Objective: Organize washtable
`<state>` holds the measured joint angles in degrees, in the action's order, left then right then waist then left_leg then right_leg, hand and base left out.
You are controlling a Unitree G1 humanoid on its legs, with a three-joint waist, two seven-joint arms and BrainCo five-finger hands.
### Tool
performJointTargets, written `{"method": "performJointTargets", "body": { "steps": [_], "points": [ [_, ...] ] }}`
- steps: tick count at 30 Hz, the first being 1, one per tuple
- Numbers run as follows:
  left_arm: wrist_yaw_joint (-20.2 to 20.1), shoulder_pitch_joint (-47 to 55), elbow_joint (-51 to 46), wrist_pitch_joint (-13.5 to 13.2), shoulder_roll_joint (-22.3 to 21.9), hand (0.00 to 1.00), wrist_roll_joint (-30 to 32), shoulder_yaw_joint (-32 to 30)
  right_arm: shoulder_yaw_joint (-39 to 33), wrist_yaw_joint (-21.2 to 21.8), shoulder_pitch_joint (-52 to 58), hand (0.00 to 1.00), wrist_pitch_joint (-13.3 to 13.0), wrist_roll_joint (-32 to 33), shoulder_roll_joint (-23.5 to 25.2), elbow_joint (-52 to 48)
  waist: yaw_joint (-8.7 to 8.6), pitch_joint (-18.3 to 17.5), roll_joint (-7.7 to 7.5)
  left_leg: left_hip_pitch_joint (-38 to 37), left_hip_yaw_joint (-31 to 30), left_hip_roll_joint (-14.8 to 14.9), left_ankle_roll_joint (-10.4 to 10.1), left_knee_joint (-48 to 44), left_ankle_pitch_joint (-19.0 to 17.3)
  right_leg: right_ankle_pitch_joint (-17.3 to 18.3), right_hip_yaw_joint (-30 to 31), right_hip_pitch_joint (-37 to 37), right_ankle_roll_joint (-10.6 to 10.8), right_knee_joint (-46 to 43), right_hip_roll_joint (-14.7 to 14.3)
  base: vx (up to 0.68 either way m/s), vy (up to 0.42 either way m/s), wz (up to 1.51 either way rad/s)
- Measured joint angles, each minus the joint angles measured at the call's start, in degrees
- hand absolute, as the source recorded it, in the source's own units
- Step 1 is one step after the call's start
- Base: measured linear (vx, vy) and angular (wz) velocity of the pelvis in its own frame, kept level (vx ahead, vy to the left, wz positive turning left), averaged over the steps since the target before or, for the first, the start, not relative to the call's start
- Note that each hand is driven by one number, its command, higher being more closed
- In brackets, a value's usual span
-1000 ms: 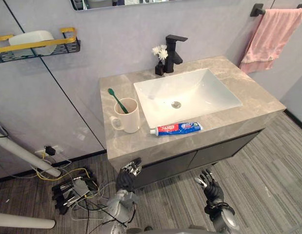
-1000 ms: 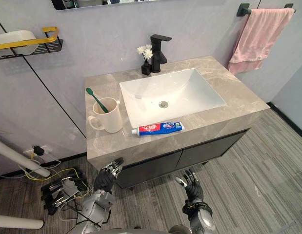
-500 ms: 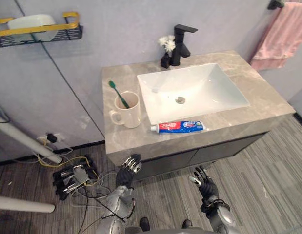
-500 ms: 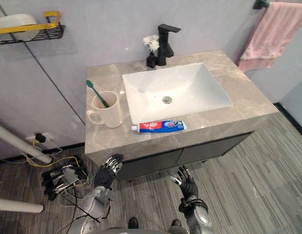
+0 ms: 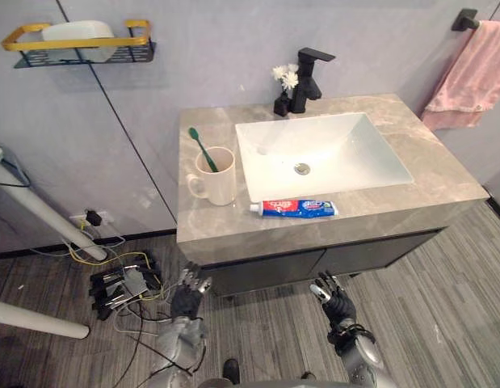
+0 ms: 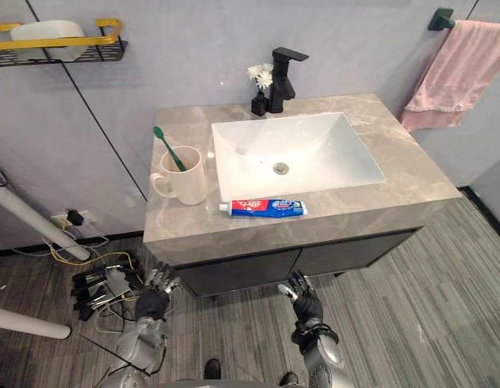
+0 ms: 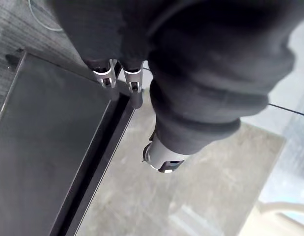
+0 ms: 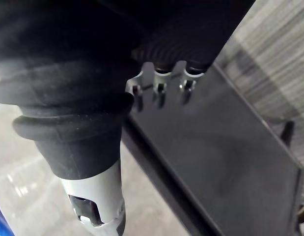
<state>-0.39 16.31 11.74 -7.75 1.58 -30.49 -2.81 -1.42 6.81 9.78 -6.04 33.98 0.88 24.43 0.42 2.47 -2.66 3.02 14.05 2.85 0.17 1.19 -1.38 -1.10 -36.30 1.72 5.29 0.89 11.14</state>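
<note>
The grey stone counter [image 5: 209,225] has a white sink [image 5: 346,158] set into it. A cream cup [image 5: 220,179] stands at 9 o'clock from the sink, just beside its rim, and a green toothbrush [image 5: 200,149] leans out of the cup toward 11 o'clock. A tube of toothpaste [image 5: 295,208] lies flat along the front strip of the counter at 6 o'clock from the sink, its white cap pointing to 9 o'clock, near the cup but not touching it. A black tap [image 5: 308,73] rises at 12 o'clock from the sink, with a small dark vase of white flowers [image 5: 283,83] touching its 9 o'clock side. Both hands hang low in front of the dark cabinet [image 5: 346,257], below the counter's front edge and well apart from everything on top. The left hand [image 5: 187,296] has its fingers [image 7: 107,78] spread and loose, holding nothing; the cup sits at 12 o'clock from it. The right hand [image 5: 334,299] is likewise slack, fingers [image 8: 159,87] fanned and empty, with the toothpaste at 11 o'clock from it. A pink towel [image 5: 476,77] hangs on the wall at 2 o'clock from the sink, and a wire shelf [image 5: 80,48] with a yellow rail sits at 10 o'clock.
</note>
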Motion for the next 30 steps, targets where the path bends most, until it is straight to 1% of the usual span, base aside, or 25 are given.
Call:
{"method": "performJointTargets", "body": {
  "steps": [1, 2, 3, 5, 6, 9, 10, 11, 12, 15, 17, 21, 24, 28, 29, 30],
  "points": [
    [0.58, -0.2, -0.01, 0.3, -0.62, 0.0, 0.36, -1.33, -1.43, -0.94, -0.11, 0.0, 0.11, 0.99, -0.2, 0.03, 0.11, 0.05, 0.16, 0.47, 4.26, 1.48, -0.69, -2.27, -0.36, -0.06, -2.13, -0.09, 0.1, -0.91, 0.31, 0.1, -0.024, 0.28],
    [0.62, -0.33, -0.05, 0.3, -1.26, 0.0, 0.46, -2.39, -2.37, -1.24, -0.33, 0.0, 0.26, 1.6, -0.24, 0.03, 0.55, 0.1, 0.23, 0.64, 5.12, 1.8, -1.03, -2.81, -0.28, -0.06, -3.46, -0.15, 0.1, -1.51, 0.54, 0.1, 0.0, 0.32],
    [1.02, -0.05, -0.15, 0.32, -2.34, 0.0, 1.03, -4.42, -4.28, -2.13, -1.1, 0.0, 0.36, 2.7, -0.79, -0.14, 0.58, -0.05, 0.57, 1.55, 6.76, 2.09, -1.23, -3.7, -1.28, -0.06, -6.1, 0.1, 0.09, -2.75, 1.18, 0.04, 0.029, 0.2],
    [1.84, 0.82, -1.16, 0.31, -2.32, 0.0, 1.48, -5.77, -6.23, -3.16, -2.68, 0.0, 0.33, 3.37, -0.79, -0.34, 0.77, -0.05, 0.57, 1.23, 7.35, 1.85, -0.83, -3.71, -2.06, -0.06, -6.36, 0.12, 0.1, -3.63, 1.9, 0.07, 0.092, 0.16],
    [2.0, 1.09, -1.52, 0.31, -2.29, 0.0, 1.53, -6.85, -7.61, -3.5, -3.79, 0.0, 0.14, 3.7, -0.5, -0.47, 1.06, -0.1, 0.42, 1.2, 7.16, 1.37, -0.57, -3.92, -1.86, -0.19, -6.55, 0.21, 0.26, -3.92, 2.41, 0.09, 0.112, 0.12],
    [2.06, 1.1, -2.35, 0.31, -1.92, 0.0, 1.67, -6.9, -10.69, -4.67, -5.09, 0.0, 0.02, 3.68, 0.35, -1.12, 1.24, -0.12, 0.22, 1.16, 7.52, 0.68, -0.57, -5.0, -1.79, -0.67, -8.14, 1.09, 0.65, -4.03, 3.33, 0.1, 0.084, 0.28],
    [2.05, 1.1, -2.99, 0.3, -1.9, 0.0, 2.05, -6.88, -12.47, -6.03, -5.53, 0.0, 0.19, 3.64, 0.62, -1.34, 2.16, -0.1, 0.16, 0.91, 8.31, 0.65, -0.54, -5.34, -1.81, -1.03, -8.26, 1.38, 0.39, -4.31, 3.57, 0.06, 0.069, 0.13],
    [2.04, 1.1, -3.33, 0.15, -1.92, 0.0, 2.11, -6.92, -14.59, -6.88, -5.31, 0.0, 0.21, 3.53, 1.07, -1.35, 2.35, -0.05, 0.18, 0.61, 8.41, 0.65, -0.5, -5.31, -1.84, -1.15, -8.58, 1.65, 0.48, -4.94, 3.81, 0.04, 0.059, 0.1],
    [2.04, 1.12, -3.33, 0.09, -1.86, 0.0, 2.15, -6.93, -15.25, -7.3, -5.33, 0.0, 0.21, 3.23, 1.07, -1.58, 2.24, -0.01, 0.2, 0.46, 8.4, 0.65, -0.41, -5.26, -1.89, -1.16, -8.82, 1.87, 0.48, -5.08, 3.85, 0.02, 0.012, 0.1],
    [1.97, 1.21, -3.33, 0.04, -1.96, 0.0, 2.25, -6.92, -17.86, -10.11, -5.34, 0.0, 0.33, 0.38, 1.09, -5.18, 2.2, 0.38, 0.08, 0.14, 8.32, 0.7, -0.35, -5.02, -1.93, -1.16, -8.96, 2.03, 0.49, -5.74, 3.95, 0.01, -0.008, 0.04],
    [1.74, 1.06, -3.36, -0.06, -2.33, 0.0, 2.74, -6.79, -19.41, -12.03, -5.38, 0.0, 0.39, -3.21, 1.05, -10.57, 2.03, 1.26, -0.04, -0.01, 8.35, 0.71, -0.35, -4.87, -1.93, -1.15, -8.9, 2.01, 0.49, -5.79, 3.96, -0.03, -0.03, -0.05],
    [1.58, 1.43, -3.36, -0.17, -2.58, 0.0, 3.8, -6.84, -20.69, -13.86, -6.04, 0.0, 0.48, -7.82, 0.85, -15.58, 2.06, 1.65, -0.06, 0.01, 8.23, 0.63, -0.13, -3.57, -1.8, -1.14, -8.86, 1.41, 0.5, -5.87, 3.85, -0.06, -0.024, -0.01],
    [1.55, 1.62, -3.35, -0.29, -2.57, 0.0, 3.91, -6.85, -20.7, -14.94, -6.54, 0.0, 0.88, -10.03, 0.47, -18.93, 2.03, 2.3, -0.05, 0.52, 8.26, 0.44, 0.23, -3.21, -1.56, -1.12, -8.74, 0.91, 0.52, -5.89, 4.0, -0.07, -0.015, -0.01],
    [1.54, 1.69, -3.36, -0.35, -2.58, 0.0, 3.91, -6.86, -20.59, -16.67, -6.56, 0.0, 0.89, -12.09, -1.9, -23.57, 2.03, 2.9, -0.11, 1.57, 8.31, 0.39, -0.03, -3.14, -1.77, -1.0, -8.37, 0.23, 0.65, -5.89, 4.03, -0.09, -0.015, -0.02],
    [1.54, 1.76, -3.36, -0.36, -2.58, 0.0, 3.91, -6.87, -20.42, -16.73, -7.16, 0.0, 0.66, -12.63, -2.73, -25.93, 2.01, 2.92, -0.13, 1.78, 8.5, 0.38, 0.02, -3.19, -1.73, -0.94, -8.13, -0.09, 0.73, -5.89, 4.05, -0.03, -0.023, -0.11],
    [1.53, 2.31, -3.38, -0.36, -2.59, 0.0, 3.9, -6.84, -20.8, -16.69, -9.44, 0.0, -0.45, -13.27, -4.41, -29.05, 1.85, 2.95, -0.16, 1.78, 8.71, 0.38, 0.09, -3.27, -1.67, -0.91, -7.94, -0.19, 0.76, -5.86, 4.05, -0.03, -0.025, -0.12]
  ]
}}
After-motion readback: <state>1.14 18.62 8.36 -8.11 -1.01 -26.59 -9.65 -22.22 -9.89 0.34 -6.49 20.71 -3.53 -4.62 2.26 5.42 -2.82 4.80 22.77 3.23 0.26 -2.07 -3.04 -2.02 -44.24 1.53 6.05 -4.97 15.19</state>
